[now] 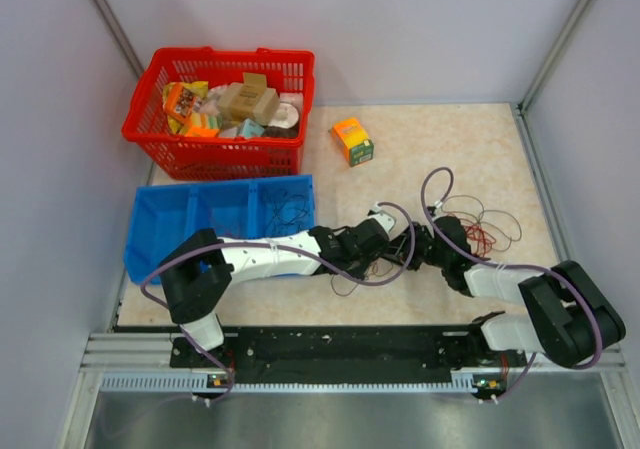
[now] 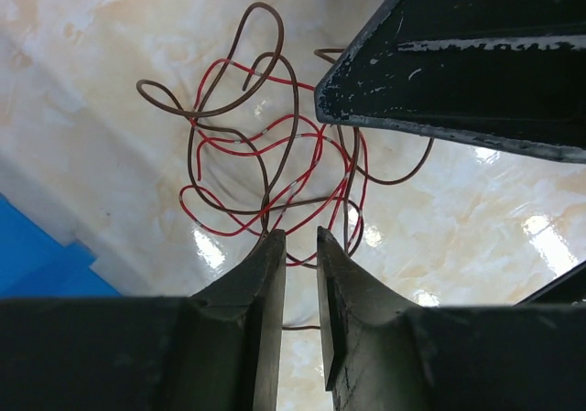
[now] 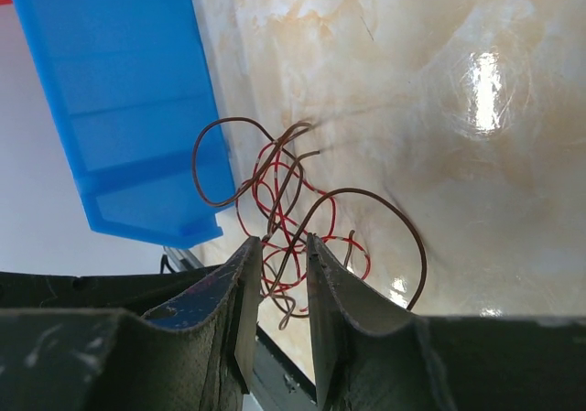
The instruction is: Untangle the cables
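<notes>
The cables (image 2: 265,155) are a loose tangle of thin red and brown wires on the marbled table; they also show in the right wrist view (image 3: 293,205). From above, more thin loops (image 1: 482,224) spread to the right of the two wrists. My left gripper (image 2: 300,235) points at the tangle, its jaws a narrow gap apart, with one brown strand crossing that gap. My right gripper (image 3: 279,239) faces the same tangle from the other side, narrowly open, with strands running between its tips. The two grippers (image 1: 392,237) (image 1: 418,241) nearly meet at mid-table.
A blue bin (image 1: 200,224) sits left of the arms, with thin dark wires in its right compartment. Behind it stands a red basket (image 1: 215,154) full of packets. An orange box (image 1: 352,139) lies at the back. Walls close in on both sides.
</notes>
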`<state>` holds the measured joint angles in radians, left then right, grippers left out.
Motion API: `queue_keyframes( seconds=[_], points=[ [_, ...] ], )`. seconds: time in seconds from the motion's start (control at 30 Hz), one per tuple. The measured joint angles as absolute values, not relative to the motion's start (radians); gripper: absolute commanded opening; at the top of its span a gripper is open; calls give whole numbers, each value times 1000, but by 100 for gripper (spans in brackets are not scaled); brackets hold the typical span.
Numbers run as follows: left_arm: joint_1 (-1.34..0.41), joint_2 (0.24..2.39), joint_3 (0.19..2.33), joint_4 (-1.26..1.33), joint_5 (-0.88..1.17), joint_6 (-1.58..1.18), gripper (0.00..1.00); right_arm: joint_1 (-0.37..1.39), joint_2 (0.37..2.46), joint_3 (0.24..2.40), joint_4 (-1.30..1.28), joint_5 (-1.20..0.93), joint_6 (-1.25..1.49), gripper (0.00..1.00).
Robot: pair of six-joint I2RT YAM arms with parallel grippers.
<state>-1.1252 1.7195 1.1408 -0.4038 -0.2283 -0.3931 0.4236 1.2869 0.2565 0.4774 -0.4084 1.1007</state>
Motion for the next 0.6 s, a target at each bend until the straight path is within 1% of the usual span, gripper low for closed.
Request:
queue_keyframes(
  seconds=[0.03, 0.27, 0.33, 0.4, 0.6],
  points=[
    [-1125, 1720, 1141, -410, -231, -390, 27, 424, 1287, 257, 476, -408, 1100, 27],
    [-1126, 1728, 1141, -410, -202, -376, 42, 424, 1287, 257, 474, -409, 1101, 27],
    [-1127, 1731, 1140, -408, -187, -375, 43, 424, 1287, 257, 474, -409, 1101, 27],
    [-1129, 1731, 1140, -402, -173, -376, 40, 424, 1287, 257, 474, -409, 1101, 27],
    [-1131, 1740, 1140, -392, -169, -377, 26, 426, 1287, 257, 474, -409, 1102, 27]
  ],
)
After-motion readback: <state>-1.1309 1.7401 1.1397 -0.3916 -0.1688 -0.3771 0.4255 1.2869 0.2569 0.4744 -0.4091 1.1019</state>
